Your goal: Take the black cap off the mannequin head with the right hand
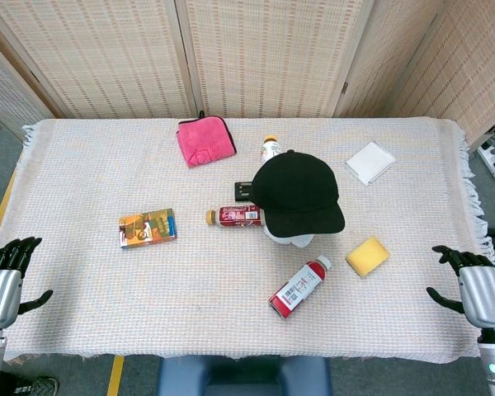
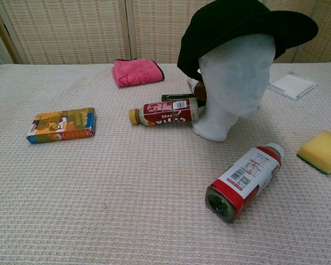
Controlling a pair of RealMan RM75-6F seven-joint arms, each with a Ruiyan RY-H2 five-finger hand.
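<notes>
Starting position, before any reach. Black cap [image 1: 298, 193] sits fully on the white mannequin head [image 2: 235, 83], brim pointing toward the robot's edge of the table [image 1: 82, 322] and overhanging the face, near the middle of the cloth-covered surface.

Right hand [image 1: 478, 285] hovers at the near right edge of the table, fingers spread and holding nothing, well apart from the cap. Left hand [image 1: 7, 272] hovers likewise at the near left edge, fingers apart and empty. Neither hand appears in the chest view.

Step in hand, as I judge it: the approach has not yet begun, and the cap is untouched.

Next move, judged from the layout: the right hand must travel forward and inward toward the mannequin head, passing over or beside the yellow sponge [image 1: 367, 256] and clear of the red bottle [image 1: 299, 286] lying on its side just in front of the head. A grasp on the brim or crown looks most accessible from the right. A second bottle [image 1: 236, 216], also on its side, lies with its base right against the mannequin's neck, so a straight upward lift seems safer than a sideways pull that might tip the head onto it.
</notes>
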